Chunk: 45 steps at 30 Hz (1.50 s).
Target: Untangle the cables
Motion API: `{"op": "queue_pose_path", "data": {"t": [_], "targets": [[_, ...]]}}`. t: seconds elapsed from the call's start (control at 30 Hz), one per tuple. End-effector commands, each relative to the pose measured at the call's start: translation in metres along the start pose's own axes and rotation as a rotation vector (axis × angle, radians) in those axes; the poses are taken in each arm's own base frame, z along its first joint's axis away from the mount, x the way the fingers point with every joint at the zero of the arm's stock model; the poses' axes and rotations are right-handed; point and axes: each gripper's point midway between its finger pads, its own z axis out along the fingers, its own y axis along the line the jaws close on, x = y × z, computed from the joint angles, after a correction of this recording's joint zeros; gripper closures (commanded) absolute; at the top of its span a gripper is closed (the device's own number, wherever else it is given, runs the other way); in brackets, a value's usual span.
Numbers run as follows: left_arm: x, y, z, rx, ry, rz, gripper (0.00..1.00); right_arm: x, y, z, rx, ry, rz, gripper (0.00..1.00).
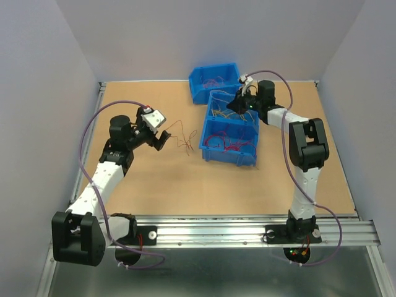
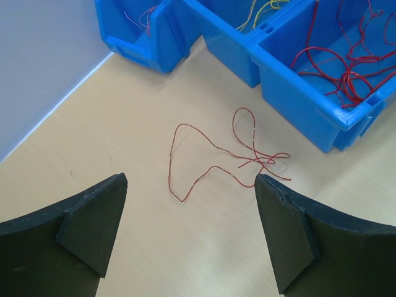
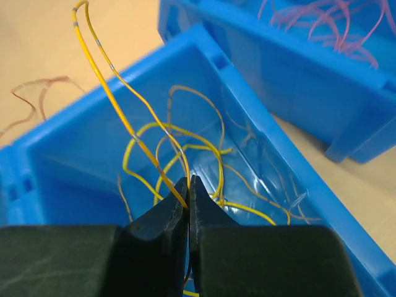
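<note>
Left arm comes up from the lower left of the top view, elbow bent, wrist tipped down at the surface (image 1: 154, 185). Left pincer (image 2: 190, 207) is wide open and holds nothing, hovering over a loose red cable (image 2: 257, 159). That cable lies in a crossed loop on the bare surface, centre of the left wrist view, near the bins but not touching them; one strand or two, can't tell. Past it, the nearest bin (image 2: 303, 105) holds a heap of red cables (image 2: 346, 80). Right arm rises from the lower right of the top view, folds forward and left, wrist over the middle bin (image 3: 80, 142). Right pincer (image 3: 189, 189) is closed, pinching a yellow cable (image 3: 114, 102) at its tips. That strand runs up to the upper left of the right wrist view, with more yellow and orange loops on the bin floor below. Farthest bin (image 1: 197, 93), upper centre of the top view, has pink-red cables (image 3: 315, 15). Step, my read: a yellow strand is being sorted at the middle bin; going in or coming out, can't tell. Next probably needs the yellow strand kept clear of the loops beneath. Left should then drop onto a single run of the loose red cable, away from the crossing.
</note>
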Motion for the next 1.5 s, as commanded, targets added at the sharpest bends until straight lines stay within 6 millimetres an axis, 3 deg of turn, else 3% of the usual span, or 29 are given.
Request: {"op": "queue_pose_path", "data": {"t": [0.0, 0.07, 0.17, 0.2, 0.4, 0.57, 0.7, 0.8, 0.9, 1.0, 1.07, 1.17, 1.23, 1.3, 1.33, 1.4, 1.47], "targets": [[-0.008, 0.003, 0.003, 0.015, -0.025, 0.035, 0.05, 0.025, -0.011, 0.003, 0.03, 0.17, 0.021, 0.92], [-0.006, 0.003, 0.005, 0.02, -0.018, 0.032, 0.05, 0.026, -0.011, 0.003, 0.041, 0.18, 0.021, 0.9], [0.001, 0.001, 0.012, 0.043, -0.002, 0.017, 0.05, 0.027, -0.014, -0.004, 0.099, 0.202, 0.039, 0.74], [0.008, 0.0, 0.017, 0.054, 0.017, 0.004, 0.05, 0.017, -0.016, -0.008, 0.126, 0.192, 0.026, 0.63], [0.026, -0.001, 0.034, 0.071, 0.077, -0.025, 0.07, -0.036, -0.011, -0.02, 0.16, 0.109, -0.016, 0.35], [0.027, 0.002, 0.037, 0.062, 0.08, -0.022, 0.08, -0.086, 0.011, -0.045, 0.175, 0.03, -0.063, 0.25], [0.035, 0.0, 0.046, 0.078, 0.091, -0.039, 0.08, -0.091, 0.039, -0.055, 0.151, 0.023, -0.061, 0.09], [0.041, -0.001, 0.053, 0.087, 0.108, -0.053, 0.07, -0.094, 0.061, -0.054, 0.158, 0.021, -0.072, 0.06], [0.045, -0.002, 0.058, 0.087, 0.12, -0.06, 0.07, -0.083, 0.086, -0.042, 0.143, 0.049, -0.061, 0.06], [0.05, 0.012, 0.059, 0.016, 0.149, -0.087, 0.08, -0.062, 0.153, -0.013, -0.007, 0.101, -0.187, 0.02], [0.046, 0.023, 0.055, -0.026, 0.139, -0.126, 0.08, -0.053, 0.172, -0.001, -0.059, 0.123, -0.209, 0.02], [0.037, 0.051, 0.035, -0.096, 0.074, -0.207, 0.08, -0.042, 0.192, 0.015, -0.105, 0.162, -0.227, 0.01], [0.038, 0.083, 0.012, -0.186, 0.043, -0.253, 0.07, -0.031, 0.203, 0.025, -0.111, 0.196, -0.266, 0.01], [0.039, 0.098, 0.0, -0.238, 0.023, -0.294, 0.08, -0.011, 0.209, 0.034, -0.109, 0.262, -0.291, 0.01], [0.042, 0.108, -0.007, -0.269, 0.023, -0.305, 0.08, -0.012, 0.217, 0.041, -0.095, 0.269, -0.335, 0.01], [0.042, 0.114, -0.012, -0.292, 0.015, -0.32, 0.08, 0.011, 0.221, 0.053, -0.075, 0.338, -0.355, 0.01], [0.043, 0.119, -0.017, -0.308, 0.008, -0.329, 0.08, 0.011, 0.225, 0.065, -0.016, 0.355, -0.39, 0.01]]}}
